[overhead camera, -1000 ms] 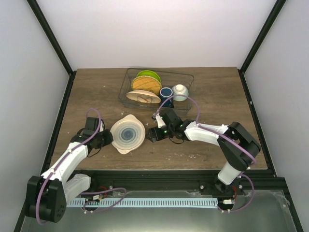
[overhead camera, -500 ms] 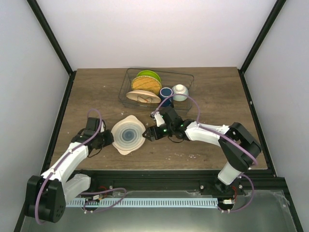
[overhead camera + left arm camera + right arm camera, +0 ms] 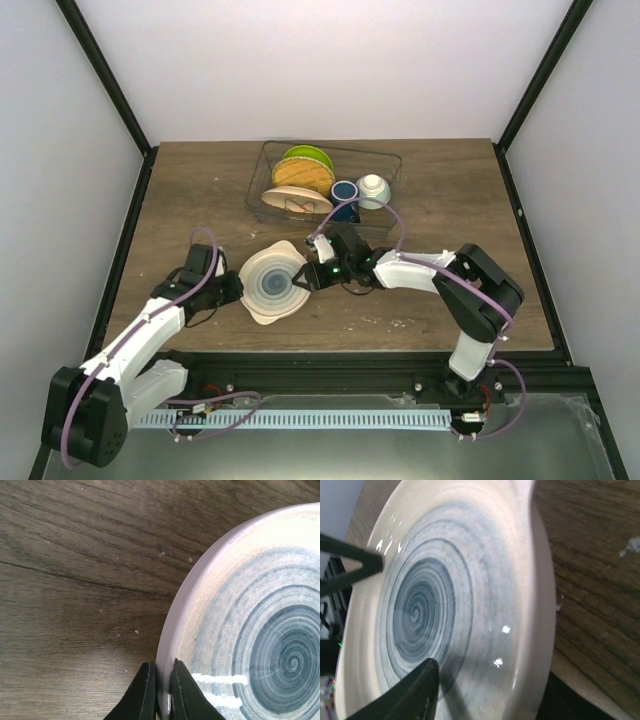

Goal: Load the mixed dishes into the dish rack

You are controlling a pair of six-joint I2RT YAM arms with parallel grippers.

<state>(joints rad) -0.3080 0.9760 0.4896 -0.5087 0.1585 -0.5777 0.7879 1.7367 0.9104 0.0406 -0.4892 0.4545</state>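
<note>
Where the left gripper (image 3: 162, 666) meets the plate (image 3: 272, 284), we see its two fingers pinched tight on the rim, so it holds the plate by its left edge. The right gripper (image 3: 308, 279) sits at the opposite edge. From its wrist camera we see one finger (image 3: 417, 692) lying over the ringed face and a dark shape below the rim. It is not yet clamped on the plate, only straddling the rim.

The plate is cream with blue spiral rings, ringed face up, between the two arms over the front middle of the table (image 3: 180, 190). We cannot tell whether it is clear of the wood.

Well behind it stands the clear rack (image 3: 392, 170). Inside are a green plate (image 3: 308, 157), a tan plate (image 3: 303, 176) and a cream plate (image 3: 296, 201) at the front. A blue mug (image 3: 344, 190) and a pale bowl (image 3: 373, 188) sit just to their right.
</note>
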